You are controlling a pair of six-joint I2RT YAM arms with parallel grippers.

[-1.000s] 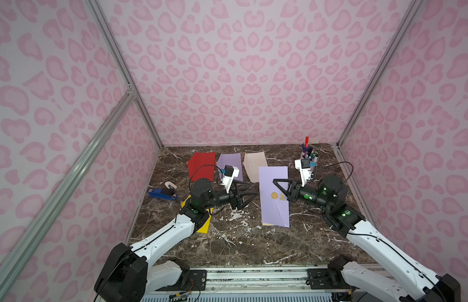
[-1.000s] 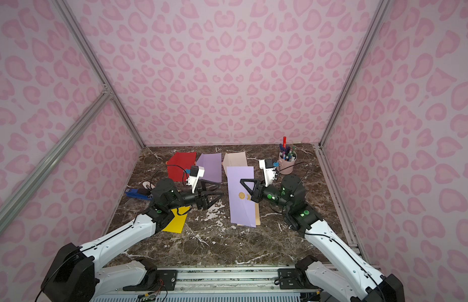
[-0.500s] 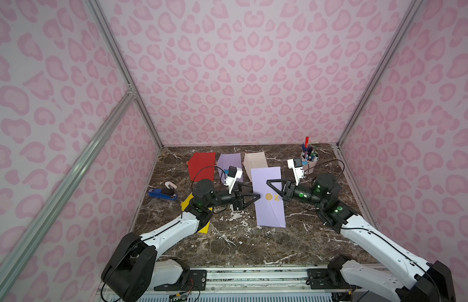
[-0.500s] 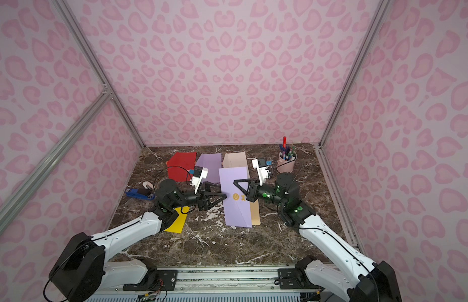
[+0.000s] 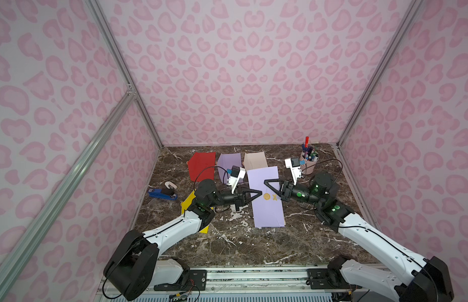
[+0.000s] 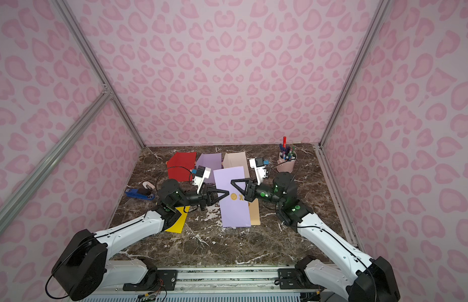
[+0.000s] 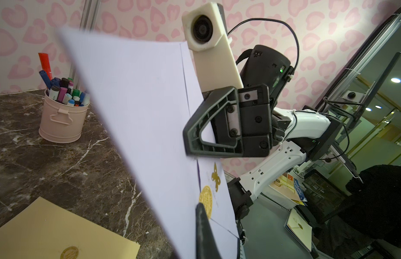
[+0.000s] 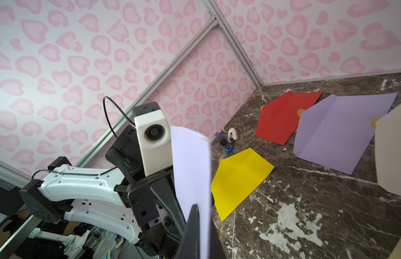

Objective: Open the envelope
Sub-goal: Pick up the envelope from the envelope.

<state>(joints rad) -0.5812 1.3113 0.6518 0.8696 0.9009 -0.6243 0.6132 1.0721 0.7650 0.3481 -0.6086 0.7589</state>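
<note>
"Where's the envelope?"

"Up off the marble table [image 5: 253,243]. The lilac envelope [image 5: 266,209] hangs tilted between the two pincers, face towards us."

"Are both of them holding it?"

"Yes. The left pincer [image 5: 258,194] is clamped shut on one long edge. The right pincer [image 5: 266,181] bites in from the opposite edge, jaws closed on the paper, a little nearer the back wall than its partner."

"And the seal?"

"The round gold seal [image 5: 266,196] sits just beyond the left pincer's tips, between the two pincers. From the left wrist view one dark finger [image 7: 204,233] almost touches it. A small gold ornament [image 5: 274,197] is just beside it, on the right pincer's side."

"Is the flap open?"

"It looks flat against the body, as far as I can tell."

"What's around them?"

"A tan envelope [image 6: 254,211] lies on the table under the lifted one, showing on the right pincer's side. A yellow envelope [image 8: 237,179] lies beneath the left arm, behind its pincer. Past both pincers, by the back wall, lie a red envelope [image 5: 201,167], a second purple envelope [image 5: 229,163] and a beige envelope [image 5: 254,160]. The pink pen pot [image 5: 308,163] stands behind the right pincer, and a blue stapler [image 5: 162,194] is well out beyond the left arm."
</note>
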